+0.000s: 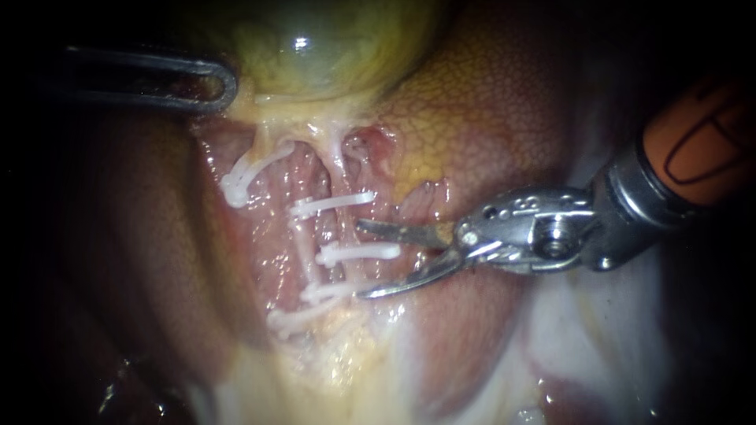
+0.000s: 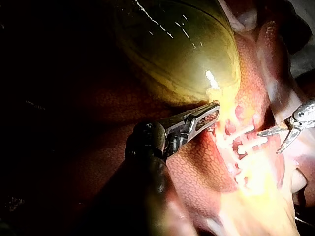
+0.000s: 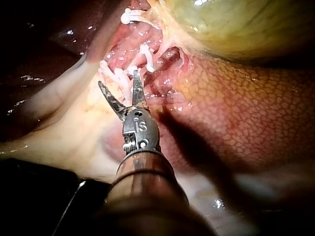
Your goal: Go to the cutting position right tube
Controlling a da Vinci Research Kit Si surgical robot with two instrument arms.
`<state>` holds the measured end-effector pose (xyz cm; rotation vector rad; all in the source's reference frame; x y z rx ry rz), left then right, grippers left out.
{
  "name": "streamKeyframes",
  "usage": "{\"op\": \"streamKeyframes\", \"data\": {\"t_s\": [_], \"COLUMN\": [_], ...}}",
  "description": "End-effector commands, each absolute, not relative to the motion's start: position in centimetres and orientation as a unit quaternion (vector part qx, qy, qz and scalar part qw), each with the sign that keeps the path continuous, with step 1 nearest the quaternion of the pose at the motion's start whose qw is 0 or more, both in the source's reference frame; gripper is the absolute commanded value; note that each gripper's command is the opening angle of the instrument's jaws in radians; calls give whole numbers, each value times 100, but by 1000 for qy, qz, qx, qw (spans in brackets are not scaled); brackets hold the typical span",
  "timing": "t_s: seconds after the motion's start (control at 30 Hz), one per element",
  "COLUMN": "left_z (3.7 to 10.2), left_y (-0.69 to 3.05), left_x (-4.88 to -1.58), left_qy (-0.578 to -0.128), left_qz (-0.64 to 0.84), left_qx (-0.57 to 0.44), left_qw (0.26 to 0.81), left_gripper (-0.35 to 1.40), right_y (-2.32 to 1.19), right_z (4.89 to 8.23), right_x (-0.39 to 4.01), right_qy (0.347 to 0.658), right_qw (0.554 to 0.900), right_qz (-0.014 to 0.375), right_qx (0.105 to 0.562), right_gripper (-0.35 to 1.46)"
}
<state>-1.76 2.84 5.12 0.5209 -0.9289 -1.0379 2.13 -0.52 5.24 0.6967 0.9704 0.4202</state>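
The right instrument's pincer (image 1: 361, 260) stands apart, its blade tips on either side of the middle clip (image 1: 358, 253) on the right tube (image 1: 341, 165), which lies just ahead of it. The left instrument's pincer (image 2: 209, 115) is clamped on the gallbladder (image 2: 182, 54) edge.

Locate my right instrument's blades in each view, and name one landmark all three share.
Endoscope view: right instrument enters from the right, blades open beside the white clips.
Left wrist view: right instrument lies beyond the left instrument, across the clips.
Right wrist view: right instrument enters from the bottom edge, blades open toward the clips.
Shared landmark: the gallbladder.
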Motion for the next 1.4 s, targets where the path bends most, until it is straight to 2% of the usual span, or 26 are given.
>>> {"op": "streamKeyframes", "data": {"t_s": [0.03, 0.3, 0.67, 1.0, 1.4], "left_z": [512, 512, 512, 512, 512], "left_y": [284, 284, 284, 284, 284], "left_x": [-176, -176, -176, -177, -177], "left_qy": [-423, -423, -423, -423, -423], "left_qz": [-472, -472, -472, -473, -473], "left_qx": [237, 237, 237, 237, 237], "left_qw": [736, 736, 736, 736, 736], "left_gripper": [-35, -35, -35, -35, -35], "right_y": [-52, -44, -43, -39, -40], "right_z": [528, 558, 580, 588, 594], "right_x": [214, 217, 236, 252, 282], "right_qy": [450, 434, 433, 484, 564], "right_qw": [806, 800, 794, 762, 696], "right_qz": [200, 233, 227, 182, 140], "right_qx": [329, 343, 360, 391, 421], "right_gripper": [84, 79, 76, 73, 69]}}
